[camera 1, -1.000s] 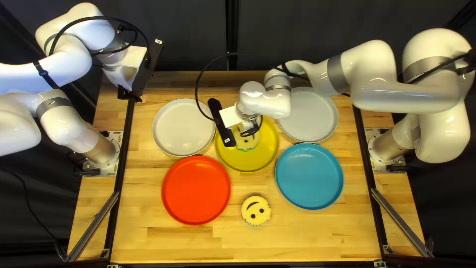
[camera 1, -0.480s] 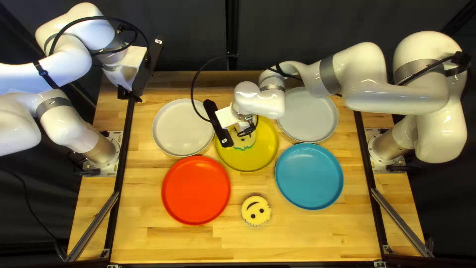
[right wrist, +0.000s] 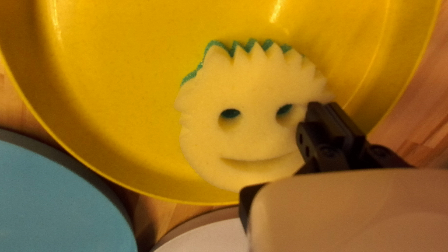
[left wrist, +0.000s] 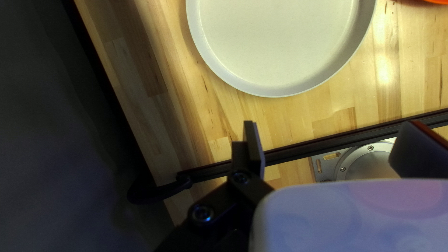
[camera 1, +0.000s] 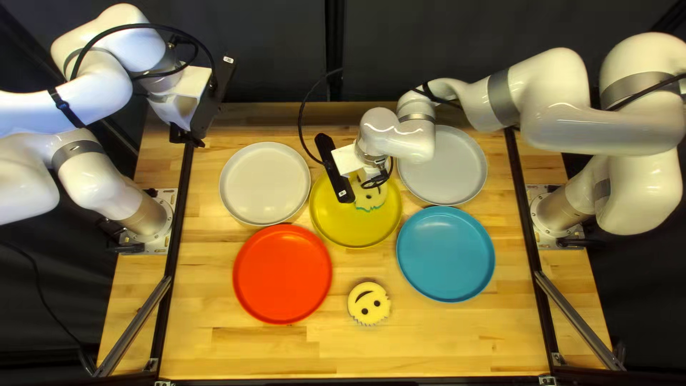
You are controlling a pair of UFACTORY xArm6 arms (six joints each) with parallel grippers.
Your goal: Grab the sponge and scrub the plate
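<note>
On the table point(camera 1: 443, 343) are five plates: white point(camera 1: 264, 184), grey point(camera 1: 454, 168), red point(camera 1: 282, 273), blue point(camera 1: 445, 254), yellow point(camera 1: 354, 234). There are two sponges; one sponge point(camera 1: 369, 303) is at lower centre, the other, the face sponge point(camera 1: 369, 201), is in the yellow plate, centre of the top left view. It is pale yellow and round, with two eye holes, one smiling mouth, spiky hair, green backing. Right gripper point(camera 1: 374, 180) has fingers closed together against it; whether they pinch it, I cannot tell. Left gripper point(camera 1: 187, 137), at upper left, has fingers apart.
</note>
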